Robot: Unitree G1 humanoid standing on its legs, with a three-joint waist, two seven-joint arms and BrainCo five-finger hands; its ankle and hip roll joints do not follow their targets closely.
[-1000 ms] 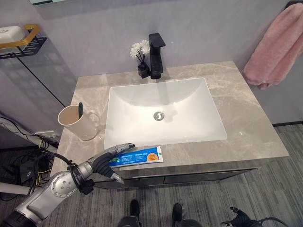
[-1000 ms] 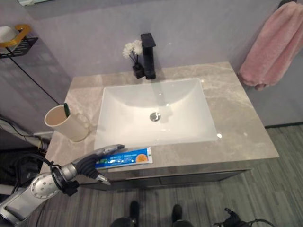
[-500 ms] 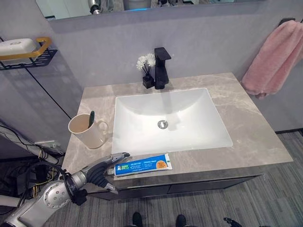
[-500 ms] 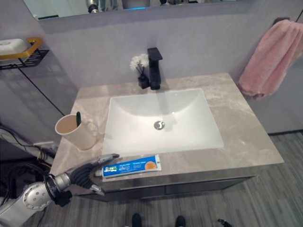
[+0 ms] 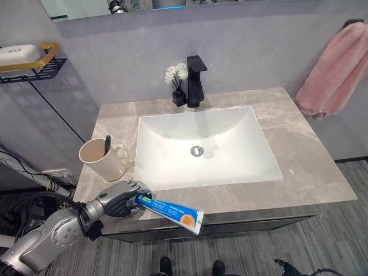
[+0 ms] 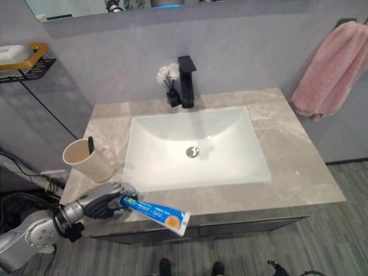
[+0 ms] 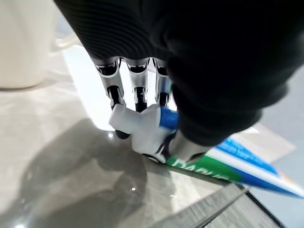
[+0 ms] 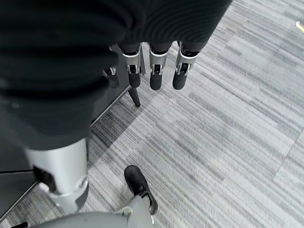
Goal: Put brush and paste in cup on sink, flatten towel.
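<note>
Gripping the cap end of the toothpaste tube at the lower left of the frame, the left hand has its fingers curled round it over the surface front edge. Just above stands the cup with the toothbrush inside. The right hand hangs over the floor, fingers relaxed and apart; the pink towel hangs at upper right.

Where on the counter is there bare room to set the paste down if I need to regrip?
Widest bare patch: counter right of the sink basin, out to the pink towel. The front strip is narrow. The left side is crowded: cup with the brush, and the left hand curled round the toothpaste.
</note>
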